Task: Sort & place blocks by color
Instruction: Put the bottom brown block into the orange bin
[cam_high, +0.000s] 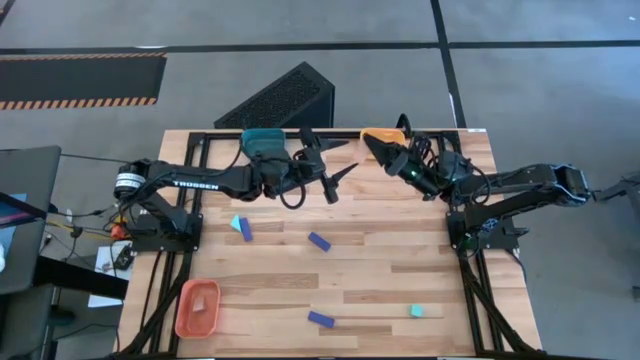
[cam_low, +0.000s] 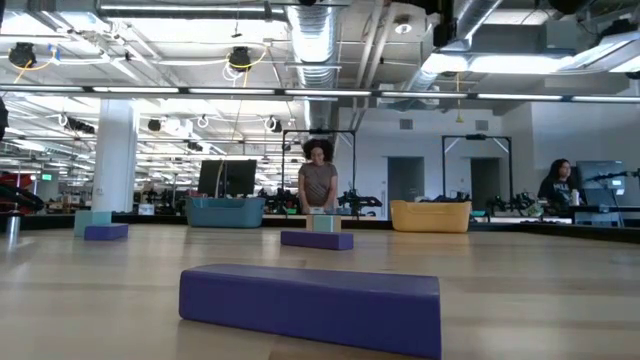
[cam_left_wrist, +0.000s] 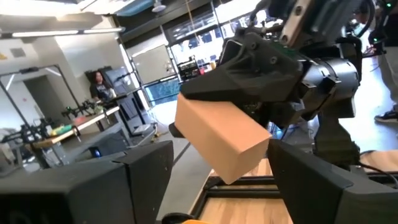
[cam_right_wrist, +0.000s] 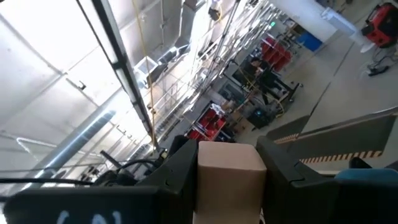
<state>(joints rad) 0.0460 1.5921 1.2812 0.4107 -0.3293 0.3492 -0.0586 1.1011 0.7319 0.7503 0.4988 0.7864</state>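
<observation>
Right end effector (cam_right_wrist: 227, 171) clamps a tan block (cam_right_wrist: 226, 177) in mid-air; left end effector (cam_left_wrist: 205, 180) gapes beside it. We fear a handover slip, dropping it onto the surface (cam_high: 400, 270).

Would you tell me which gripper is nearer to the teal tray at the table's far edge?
Left. The left gripper hovers just beside the teal tray, while the right gripper, holding a tan block, sits farther off by the yellow tray.
</observation>
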